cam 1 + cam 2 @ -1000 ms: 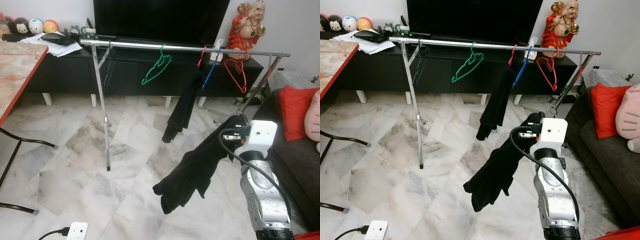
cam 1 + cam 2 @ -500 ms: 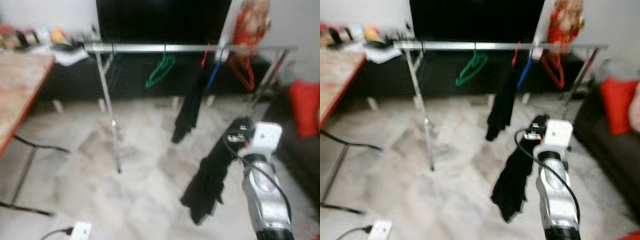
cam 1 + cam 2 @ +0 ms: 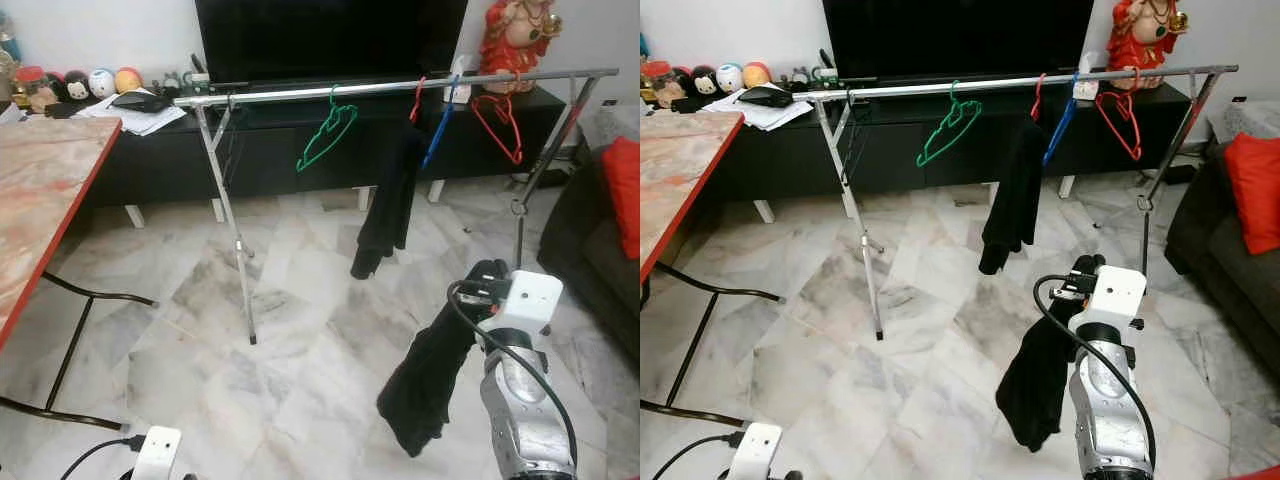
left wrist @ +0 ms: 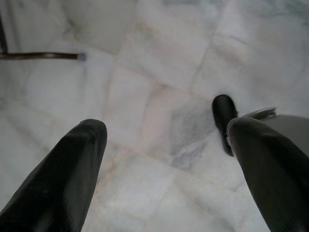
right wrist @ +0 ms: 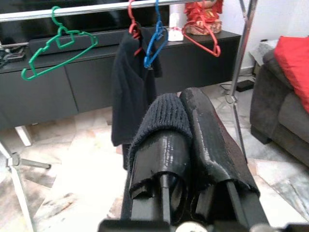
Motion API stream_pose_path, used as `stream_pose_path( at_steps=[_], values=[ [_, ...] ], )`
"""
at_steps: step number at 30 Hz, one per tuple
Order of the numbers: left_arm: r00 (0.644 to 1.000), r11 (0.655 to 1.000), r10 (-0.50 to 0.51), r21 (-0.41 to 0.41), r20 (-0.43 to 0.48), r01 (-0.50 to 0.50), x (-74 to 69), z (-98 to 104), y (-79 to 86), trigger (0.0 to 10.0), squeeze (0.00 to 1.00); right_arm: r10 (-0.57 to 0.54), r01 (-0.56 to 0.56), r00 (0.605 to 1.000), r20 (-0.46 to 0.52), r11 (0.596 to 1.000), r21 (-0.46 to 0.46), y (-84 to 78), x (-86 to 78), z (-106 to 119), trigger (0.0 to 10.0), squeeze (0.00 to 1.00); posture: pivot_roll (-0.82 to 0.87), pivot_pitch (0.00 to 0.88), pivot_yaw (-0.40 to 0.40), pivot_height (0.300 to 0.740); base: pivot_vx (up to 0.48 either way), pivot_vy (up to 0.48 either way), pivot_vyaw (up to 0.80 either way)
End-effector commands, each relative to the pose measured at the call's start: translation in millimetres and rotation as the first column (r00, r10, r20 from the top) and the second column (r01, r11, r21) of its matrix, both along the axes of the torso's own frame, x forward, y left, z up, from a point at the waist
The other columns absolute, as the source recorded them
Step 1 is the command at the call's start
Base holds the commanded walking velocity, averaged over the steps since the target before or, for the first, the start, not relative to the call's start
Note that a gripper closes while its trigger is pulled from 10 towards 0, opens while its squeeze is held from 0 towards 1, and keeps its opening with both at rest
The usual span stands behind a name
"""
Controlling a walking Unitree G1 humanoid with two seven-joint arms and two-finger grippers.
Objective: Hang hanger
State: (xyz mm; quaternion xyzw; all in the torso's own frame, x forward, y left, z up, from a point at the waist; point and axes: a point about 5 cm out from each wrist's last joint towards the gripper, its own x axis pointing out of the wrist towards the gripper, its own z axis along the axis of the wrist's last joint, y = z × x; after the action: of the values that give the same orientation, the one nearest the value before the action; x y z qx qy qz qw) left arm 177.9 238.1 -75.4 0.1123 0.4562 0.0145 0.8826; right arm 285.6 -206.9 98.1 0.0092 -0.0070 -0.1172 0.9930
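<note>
My right gripper (image 5: 186,121) was clamped on the black garment (image 3: 1040,375); my left gripper (image 4: 164,159) hung wide apart above the floor (image 4: 159,58).

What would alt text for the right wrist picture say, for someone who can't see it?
The right gripper is shut on a black garment draped over its fingers. Ahead, a metal clothes rail carries a green hanger, a blue hanger, a red hanger and a hanging black garment.
</note>
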Motion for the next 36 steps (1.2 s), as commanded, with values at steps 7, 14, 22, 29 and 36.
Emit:
stream_pose_path(
  at_steps=[7, 14, 22, 29, 36],
  values=[
    [1.000, 1.000, 0.001, -0.028, -0.022, -0.002, -3.3, -5, -10.9, 10.0, 0.00, 0.000, 0.000, 0.999, 0.045, 1.000, -0.005, -0.8, 0.8, 8, 10.0, 0.00, -0.06, 0.000, 0.009, 0.740, 0.000, 0.000, 0.00],
    [0.999, 0.999, 0.008, -0.038, -0.041, -0.010, -11.9, -9, -13.8, 10.0, 0.00, 0.003, -0.002, 1.000, 0.030, 1.000, -0.003, 0.0, -1.6, 4, 10.0, 0.00, -0.06, 0.000, 0.001, 0.740, 0.276, 0.000, 0.00],
    [0.999, 0.999, 0.019, -0.042, -0.045, -0.020, -13.2, -10, -13.4, 10.0, 0.00, 0.024, -0.023, 0.999, 0.028, 1.000, -0.013, 3.1, 1.7, 6, 10.0, 0.00, -0.08, 0.000, -0.003, 0.740, 0.305, 0.000, 0.00],
    [0.999, 0.998, 0.026, -0.054, -0.045, -0.029, -13.1, -11, -18.9, 10.0, 0.00, 0.028, -0.028, 0.999, 0.018, 0.999, -0.031, -2.3, 2.1, 8, 10.0, 0.00, -0.09, 0.000, -0.015, 0.740, 0.311, 0.000, 0.00],
    [0.998, 0.998, 0.029, -0.061, -0.049, -0.031, -13.4, -12, -22.4, 10.0, 0.00, 0.038, -0.038, 0.999, 0.000, 0.998, -0.042, -3.4, 3.0, 6, 10.0, 0.00, -0.10, 0.000, -0.021, 0.740, 0.310, 0.000, 0.00]
  ],
)
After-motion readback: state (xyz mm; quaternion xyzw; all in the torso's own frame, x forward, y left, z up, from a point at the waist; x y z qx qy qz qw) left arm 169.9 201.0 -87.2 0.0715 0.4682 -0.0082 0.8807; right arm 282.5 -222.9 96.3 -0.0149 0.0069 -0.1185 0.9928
